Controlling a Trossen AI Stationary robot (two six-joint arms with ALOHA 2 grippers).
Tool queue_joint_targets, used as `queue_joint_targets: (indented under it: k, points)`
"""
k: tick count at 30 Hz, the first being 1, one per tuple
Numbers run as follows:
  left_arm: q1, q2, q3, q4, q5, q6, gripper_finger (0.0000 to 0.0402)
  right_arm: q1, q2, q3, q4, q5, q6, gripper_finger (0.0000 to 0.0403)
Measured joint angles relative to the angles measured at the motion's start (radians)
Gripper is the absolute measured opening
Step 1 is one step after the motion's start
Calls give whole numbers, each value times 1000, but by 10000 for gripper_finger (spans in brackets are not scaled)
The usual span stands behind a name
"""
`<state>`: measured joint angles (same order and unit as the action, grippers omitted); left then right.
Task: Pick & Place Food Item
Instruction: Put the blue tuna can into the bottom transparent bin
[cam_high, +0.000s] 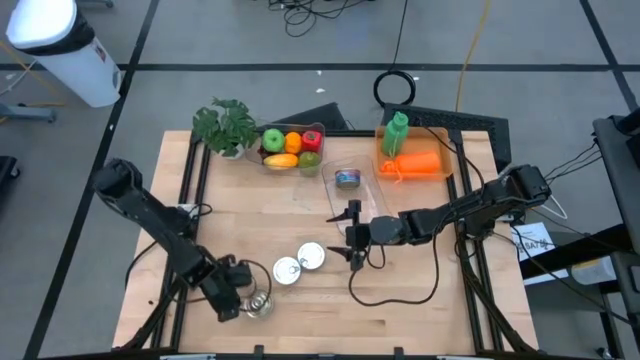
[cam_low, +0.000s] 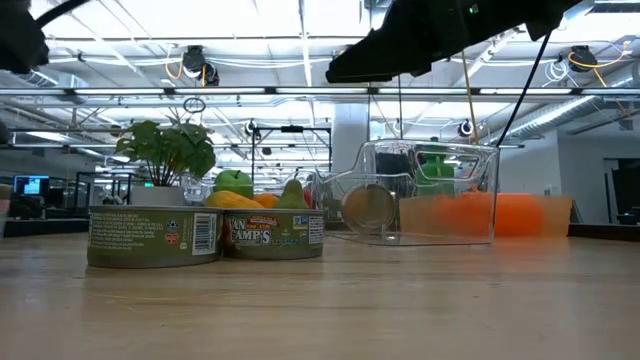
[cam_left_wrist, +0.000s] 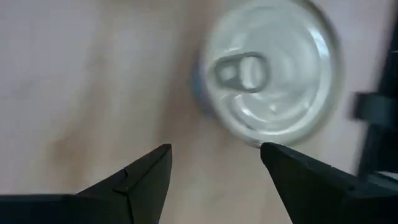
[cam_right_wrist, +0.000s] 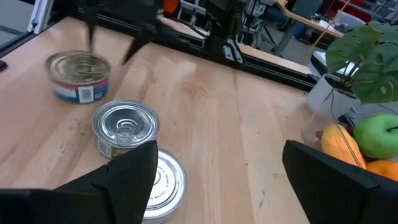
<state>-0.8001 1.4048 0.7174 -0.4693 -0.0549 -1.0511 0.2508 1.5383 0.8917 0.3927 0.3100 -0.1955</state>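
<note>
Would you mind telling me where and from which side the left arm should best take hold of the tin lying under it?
Grip the tin across its round side wall, coming straight down from above. It stands upright, pull-tab lid facing up, so the flat lid offers no hold while the wall does. The left gripper hangs above it with jaws open, beside the tin rather than around it, so it probably needs centring first.

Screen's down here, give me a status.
Left pincer open over a can. Right pincer open, empty, mid-table. Two cans between them.
</note>
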Motion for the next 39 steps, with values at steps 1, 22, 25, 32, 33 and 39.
queue_joint_targets:
  k: [1,22,25,32,33,39]
  points:
    - [-3,19,0,54,5,13,273,0,0,0,0,0,0,325]
    - [106,99,3,128,-140,50,273,0,0,0,-1,1,0,325]
    - [132,96,4,60,-162,37,273,0,0,0,-3,1,0,325]
    - [179,101,-1,-170,-226,-34,273,0,0,0,-5,2,1,325]
    - [188,101,0,-197,-237,-44,273,0,0,0,-5,2,1,325]
    - [217,82,-1,-394,-274,-78,272,0,0,0,-9,2,1,325]
